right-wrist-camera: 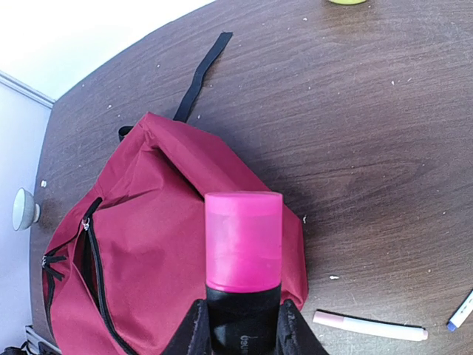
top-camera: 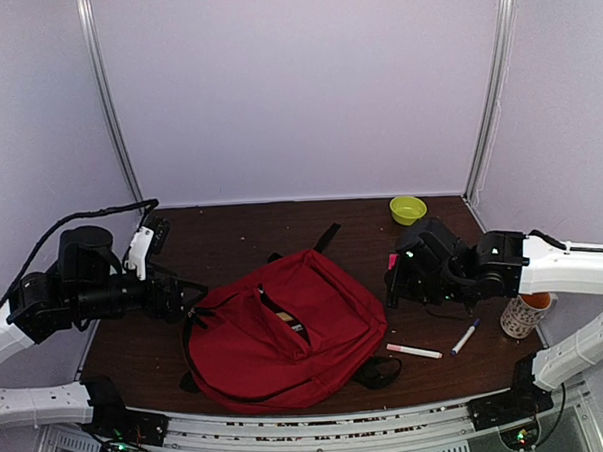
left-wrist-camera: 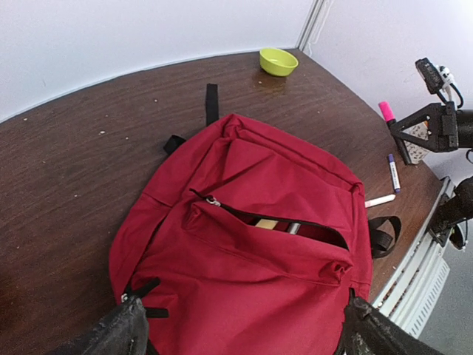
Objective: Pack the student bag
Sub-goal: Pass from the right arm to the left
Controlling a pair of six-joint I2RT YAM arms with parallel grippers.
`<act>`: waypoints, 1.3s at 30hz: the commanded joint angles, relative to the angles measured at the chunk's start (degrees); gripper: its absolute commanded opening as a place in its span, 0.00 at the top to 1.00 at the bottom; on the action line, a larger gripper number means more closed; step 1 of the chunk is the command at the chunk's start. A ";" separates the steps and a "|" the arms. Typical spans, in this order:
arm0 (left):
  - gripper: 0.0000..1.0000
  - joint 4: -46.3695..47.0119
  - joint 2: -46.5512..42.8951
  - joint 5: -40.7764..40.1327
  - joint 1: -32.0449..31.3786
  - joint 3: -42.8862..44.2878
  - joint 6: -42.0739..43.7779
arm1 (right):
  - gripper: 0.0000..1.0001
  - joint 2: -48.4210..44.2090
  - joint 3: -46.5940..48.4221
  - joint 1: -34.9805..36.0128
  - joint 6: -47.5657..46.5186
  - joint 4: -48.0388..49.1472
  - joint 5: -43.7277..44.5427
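Student bag [top-camera: 286, 332] lies mid-bench [top-camera: 232, 229], front pocket unzipped. L pincer [top-camera: 191, 294] released wide, at bag's left edge. R pincer [right-wrist-camera: 244, 325] grasping pink highlighter [right-wrist-camera: 244, 244], right of bag. White marker [top-camera: 414, 351] & blue pen [top-camera: 465, 336] near-right.

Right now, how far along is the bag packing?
Done: the dark-red fabric backpack has its front pocket unzipped, something tan already inside. In hand: the right end effector grips a pink-capped black highlighter; the left end effector is open. Left: a pale pink-tipped pen and a blue-capped pen lie on the table.
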 commanded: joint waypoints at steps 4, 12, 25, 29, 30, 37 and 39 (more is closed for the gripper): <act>0.08 13.64 2.20 9.17 -0.18 -4.38 -3.42 | 1.00 -2.75 -1.41 0.21 0.75 1.57 1.48; 0.14 23.34 7.58 15.69 -1.30 -6.55 -6.01 | 1.00 -2.33 0.78 2.08 -2.45 5.56 -1.29; 0.25 23.58 10.06 23.70 -1.58 -4.37 -7.84 | 1.00 2.61 4.67 13.64 -38.72 19.10 -3.59; 0.28 22.04 10.95 24.73 -1.58 -2.80 -8.74 | 1.00 3.41 4.93 16.25 -46.56 19.79 -2.77; 0.28 21.93 11.09 25.18 -1.58 -2.60 -8.84 | 1.00 3.68 5.07 16.92 -48.28 19.83 -2.38; 0.32 22.62 13.54 28.39 -1.58 -1.66 -10.10 | 1.00 6.33 5.38 21.67 -58.06 20.28 0.48; 0.33 23.14 14.47 29.58 -1.58 -1.57 -10.38 | 1.00 7.29 5.41 22.61 -59.57 20.32 1.10</act>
